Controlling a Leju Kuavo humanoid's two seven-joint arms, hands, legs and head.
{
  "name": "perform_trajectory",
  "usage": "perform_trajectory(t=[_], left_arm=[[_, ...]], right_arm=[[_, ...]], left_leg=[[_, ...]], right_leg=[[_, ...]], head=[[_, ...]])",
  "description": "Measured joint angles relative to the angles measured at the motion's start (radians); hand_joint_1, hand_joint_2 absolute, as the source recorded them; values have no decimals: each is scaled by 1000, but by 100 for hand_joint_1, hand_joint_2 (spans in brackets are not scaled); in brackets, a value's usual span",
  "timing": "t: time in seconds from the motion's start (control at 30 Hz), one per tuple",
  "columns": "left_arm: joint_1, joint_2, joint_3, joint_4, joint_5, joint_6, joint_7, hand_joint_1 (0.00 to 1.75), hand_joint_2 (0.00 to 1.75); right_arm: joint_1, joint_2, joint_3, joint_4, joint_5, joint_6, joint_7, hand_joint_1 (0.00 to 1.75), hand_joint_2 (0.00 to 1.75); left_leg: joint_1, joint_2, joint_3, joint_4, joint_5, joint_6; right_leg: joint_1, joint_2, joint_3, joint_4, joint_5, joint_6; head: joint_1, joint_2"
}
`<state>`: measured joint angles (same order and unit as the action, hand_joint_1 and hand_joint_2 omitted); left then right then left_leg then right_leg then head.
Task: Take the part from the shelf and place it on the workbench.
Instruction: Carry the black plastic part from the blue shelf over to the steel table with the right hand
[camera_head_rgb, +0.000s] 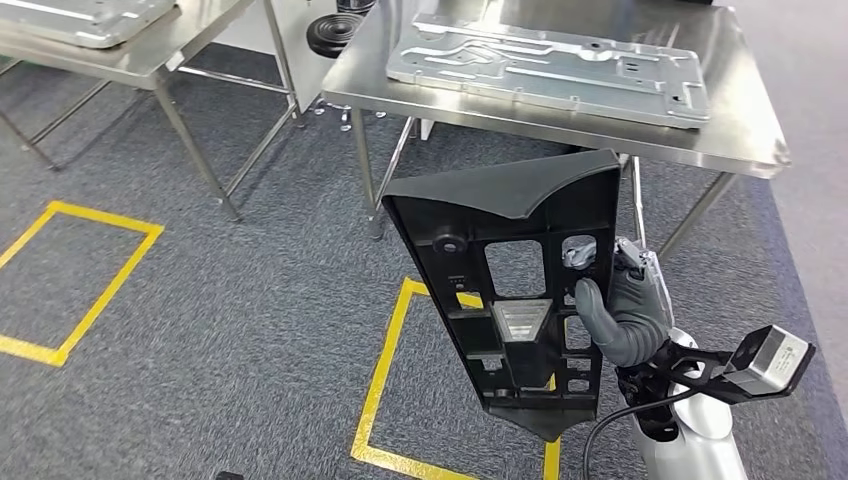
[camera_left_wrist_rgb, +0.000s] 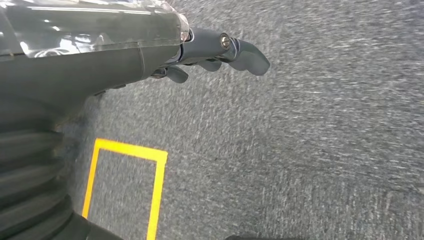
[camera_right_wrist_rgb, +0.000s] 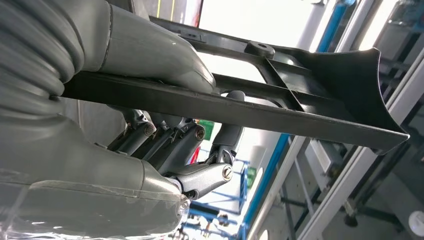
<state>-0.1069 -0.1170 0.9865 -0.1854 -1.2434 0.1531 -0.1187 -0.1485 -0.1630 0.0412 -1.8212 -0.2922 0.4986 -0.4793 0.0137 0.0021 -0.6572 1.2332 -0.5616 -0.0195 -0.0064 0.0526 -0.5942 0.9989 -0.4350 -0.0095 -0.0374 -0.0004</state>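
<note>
A large black plastic part (camera_head_rgb: 510, 290), a flat frame with cut-outs and a curved hood at its top, hangs upright in front of me over the carpet. My right hand (camera_head_rgb: 620, 310) grips its right edge, thumb on the front face. In the right wrist view the thumb (camera_right_wrist_rgb: 150, 50) presses one side of the part's rim (camera_right_wrist_rgb: 250, 112) and the fingers (camera_right_wrist_rgb: 200, 160) curl behind it. The steel workbench (camera_head_rgb: 745, 135) stands just beyond the part. My left hand (camera_left_wrist_rgb: 220, 50) hangs over the carpet, fingers loosely curled, holding nothing.
A grey metal plate (camera_head_rgb: 550, 60) lies across the workbench top. A second steel table (camera_head_rgb: 130, 60) with another plate stands at the far left. Yellow tape squares (camera_head_rgb: 80, 280) mark the grey carpet. A black round object (camera_head_rgb: 330, 30) sits between the tables.
</note>
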Motion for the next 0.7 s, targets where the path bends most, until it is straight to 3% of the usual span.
perform_trajectory(t=[0.03,0.1,0.13,0.2,0.23,0.3,0.37,0.43,0.47,0.5,0.57,0.6,0.63,0.7], left_arm=[[0,1,0,0,-1,-2,4,0,175],[1,3,0,0,-3,-5,10,0,175],[2,3,0,0,-4,-6,13,0,175],[3,3,0,0,-6,-7,19,0,175],[3,3,0,0,-8,-7,21,0,175],[3,3,0,0,-13,-8,24,0,175],[7,5,0,0,-16,-9,29,0,175],[11,5,0,0,-18,-11,34,0,175],[12,6,0,0,-18,-12,36,0,175],[13,6,0,0,-19,-12,37,0,175],[12,6,0,0,-22,-15,39,0,175],[13,6,0,0,-24,-17,39,0,175],[13,6,0,0,-26,-18,40,0,175],[12,6,-1,0,-29,-21,40,0,175]], right_arm=[[0,0,0,0,0,0,0,175,175],[-1,2,0,0,0,0,-2,175,175],[-1,2,1,0,0,0,-2,175,175],[-2,2,1,0,0,0,-3,175,175],[-1,2,1,0,0,0,-4,175,175],[-2,3,1,0,0,0,-5,175,175],[-2,3,2,0,0,-1,-6,175,175],[3,4,2,0,0,-2,-6,175,175],[5,4,2,0,0,-2,-6,175,175],[6,4,2,0,0,-2,-6,175,175],[6,4,2,-1,0,-3,-7,175,175],[6,4,2,-1,0,-3,-9,175,175],[7,4,2,-2,0,-4,-11,175,175],[13,3,2,-6,0,-8,-14,175,175]], left_leg=[[3,-13,27,-72,40,-1],[7,-42,71,-178,82,4],[7,-50,79,-199,85,9],[5,-39,80,-202,86,24],[5,-31,81,-205,89,31],[8,-13,83,-212,94,44],[6,5,83,-214,93,50],[4,26,82,-214,91,52],[3,37,83,-214,90,51],[3,47,85,-214,88,50],[0,64,92,-213,83,44],[-2,72,95,-213,80,40],[-4,80,97,-213,78,35],[-6,98,104,-216,73,24]], right_leg=[[-1,11,0,5,-3,4],[-1,31,-6,18,-9,14],[-1,39,-10,20,-9,20],[-2,54,-15,17,-5,33],[-2,50,-17,20,-7,37],[-1,13,-41,72,-40,46],[-3,-32,-102,201,-106,53],[-6,-45,-154,306,-140,58],[-6,-48,-153,306,-130,57],[-6,-53,-130,263,-102,55],[2,-88,-49,113,-40,42],[7,-104,-19,55,-22,35],[12,-115,-3,23,-16,28],[17,-102,-1,12,-17,19]], head=[[0,0],[0,0],[0,0],[0,0],[0,0],[0,0],[0,0],[0,0],[0,0],[0,0],[0,0],[0,0],[0,0],[0,0]])
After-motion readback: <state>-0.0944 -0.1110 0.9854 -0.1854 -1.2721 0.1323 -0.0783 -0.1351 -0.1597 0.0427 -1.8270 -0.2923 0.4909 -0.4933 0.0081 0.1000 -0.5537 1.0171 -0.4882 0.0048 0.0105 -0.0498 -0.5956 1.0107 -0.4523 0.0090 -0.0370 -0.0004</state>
